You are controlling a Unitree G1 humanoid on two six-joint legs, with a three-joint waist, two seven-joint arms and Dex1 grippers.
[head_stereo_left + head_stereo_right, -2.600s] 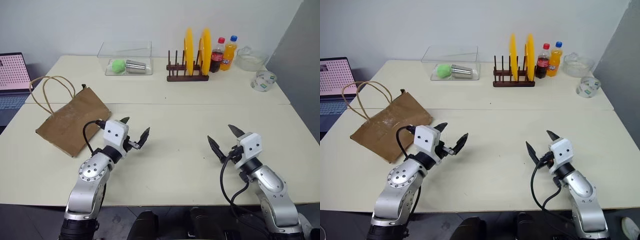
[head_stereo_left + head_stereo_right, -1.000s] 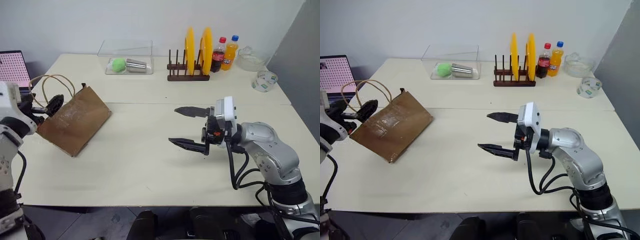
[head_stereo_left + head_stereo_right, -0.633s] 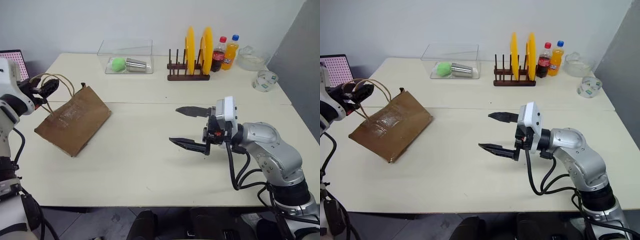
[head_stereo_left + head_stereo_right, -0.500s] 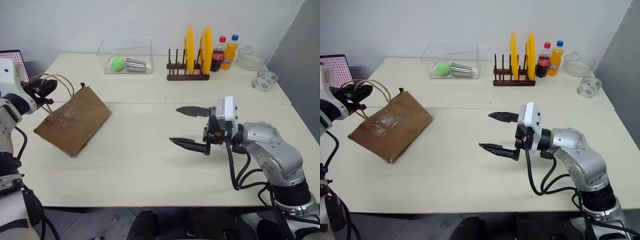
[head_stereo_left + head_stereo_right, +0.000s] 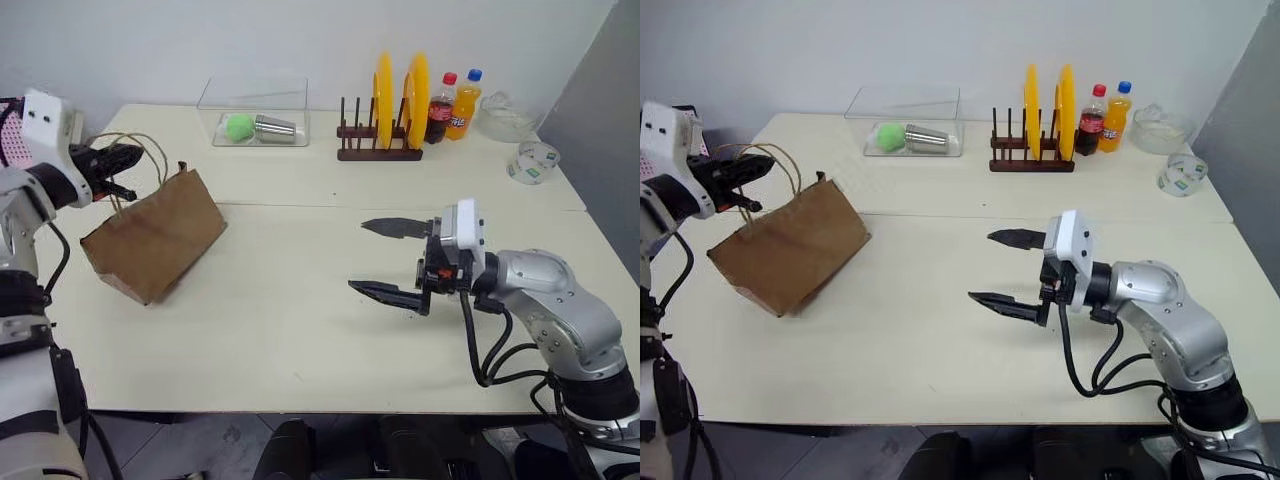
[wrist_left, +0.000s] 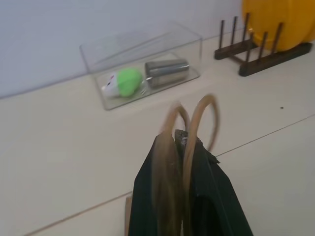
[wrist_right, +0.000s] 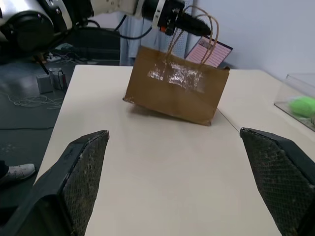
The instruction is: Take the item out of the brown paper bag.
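The brown paper bag (image 5: 155,238) stands tilted at the table's left, its handle end lifted and its bottom edge on the tabletop. My left gripper (image 5: 118,166) is shut on the bag's two tan cord handles (image 6: 201,118) and holds them up. In the right wrist view the bag (image 7: 176,88) hangs from that gripper. My right gripper (image 5: 390,260) hovers open over the middle of the table, well apart from the bag, pointing toward it, nothing between its fingers (image 7: 81,169). The item is hidden.
At the back stand a clear box (image 5: 255,105) with a green ball and a metal cup, a wooden rack (image 5: 378,150) with yellow plates, two bottles (image 5: 448,105), a glass bowl (image 5: 500,118) and a tape roll (image 5: 528,162). A laptop sits at the far left.
My left gripper has shut on the bag's handles and risen, pulling the bag's top up so it stands more upright. The right gripper has stayed open but has risen and turned.
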